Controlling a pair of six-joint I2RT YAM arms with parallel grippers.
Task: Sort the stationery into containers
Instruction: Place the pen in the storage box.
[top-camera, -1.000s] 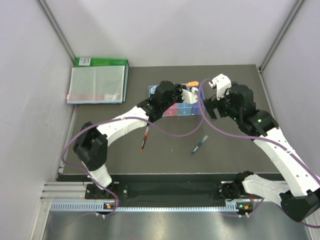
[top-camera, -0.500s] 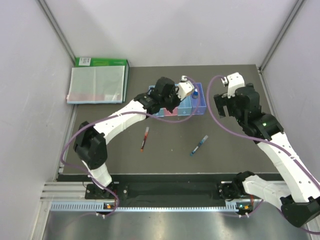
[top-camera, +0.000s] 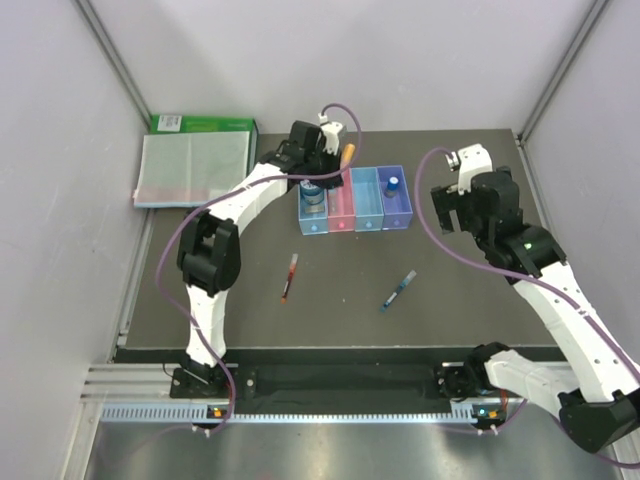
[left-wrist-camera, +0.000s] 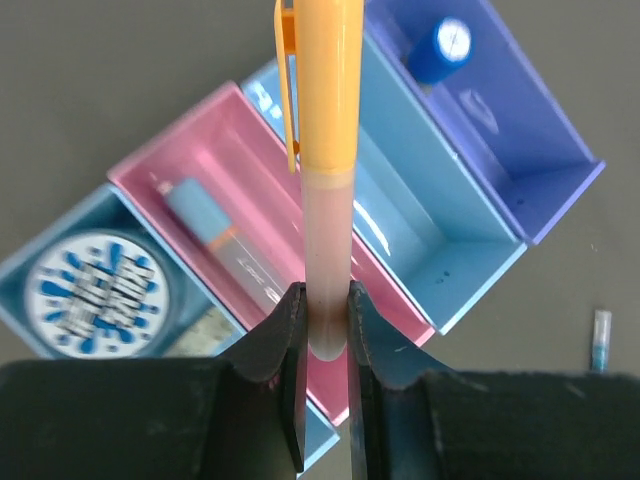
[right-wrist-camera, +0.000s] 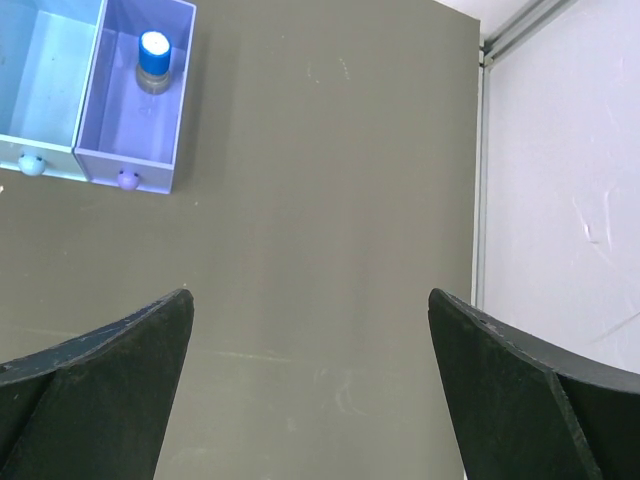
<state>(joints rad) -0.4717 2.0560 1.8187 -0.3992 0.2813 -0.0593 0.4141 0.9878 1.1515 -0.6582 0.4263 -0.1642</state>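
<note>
Orange highlighter (left-wrist-camera: 328, 90): plastic barrel with a clip, up in the air and gripped at its pale end. It points out over the pink and middle light-blue bins.
Left gripper (left-wrist-camera: 325, 315): clamped tight on the orange highlighter, at the far side of the bins.
Right gripper (right-wrist-camera: 308, 300): fingers spread wide with nothing between them, hanging over bare bench to the right of the bins.
Joined row of four translucent plastic bins (top-camera: 368, 222): far centre of the dark bench (top-camera: 330, 320), running light blue, pink, light blue, purple from left to right.
Round tape roll (left-wrist-camera: 90, 290): sits in the leftmost light-blue bin.
Light-blue marker (left-wrist-camera: 215, 245): lies flat in the pink bin.
Small blue-capped bottle (right-wrist-camera: 153, 55): stands upright at the far end of the purple bin.
Dark red pen (top-camera: 290, 277): loose on the bench, nearer than the bins.
Blue pen (top-camera: 397, 291): also loose, well apart to the right of the red pen.
Large clear folder on a green box (top-camera: 195, 165): far left corner.
</note>
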